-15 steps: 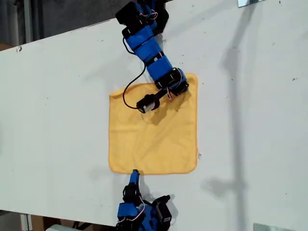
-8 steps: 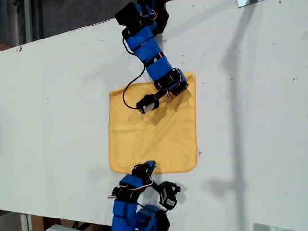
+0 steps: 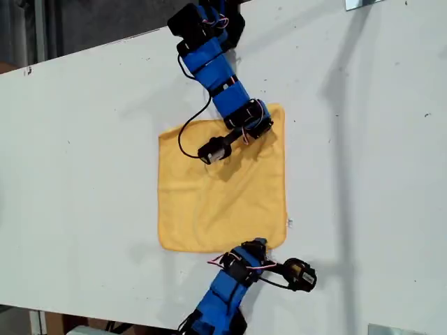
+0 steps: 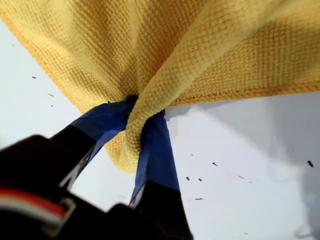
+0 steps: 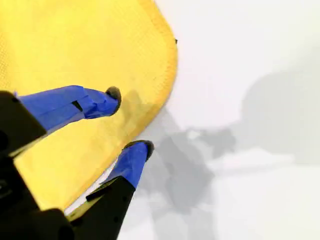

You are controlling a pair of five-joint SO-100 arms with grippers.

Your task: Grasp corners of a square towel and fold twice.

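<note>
1. Nearest the exterior camera, my second pincer [image 3: 258,244] hovers at the towel's hem, close to the corner [image 3: 278,244] at the exterior view's lower right. In its wrist view, my second pincer [image 5: 130,120] has its jaws apart and holds nothing. 1 blue fingertip is over the yellow cloth and the other is over the hem, where the cloth meets the white worktop [image 3: 84,139].
2. The towel [image 3: 223,202] lies spread open as 1 layer in the middle of the worktop, mostly flat. A tiny white tag [image 3: 289,225] sits on the edge at the exterior view's right. No fold is made yet.
3. Farthest off, my first pincer [image 3: 262,127] is at the towel's corner toward the exterior view's upper right. Its wrist view shows my first pincer [image 4: 142,112] clamped on a bunched pinch of cloth, with the towel draping from the blue jaws above the worktop.
4. The step in hand, as I judge it, is securing the 2nd corner before fold 1: 1 corner is gripped and 1 is not.
5. The next move probably calls for my second pincer to drop onto that near corner with 1 jaw under the hem, then close. Both pincers can then carry that edge across to the opposite one.
</note>
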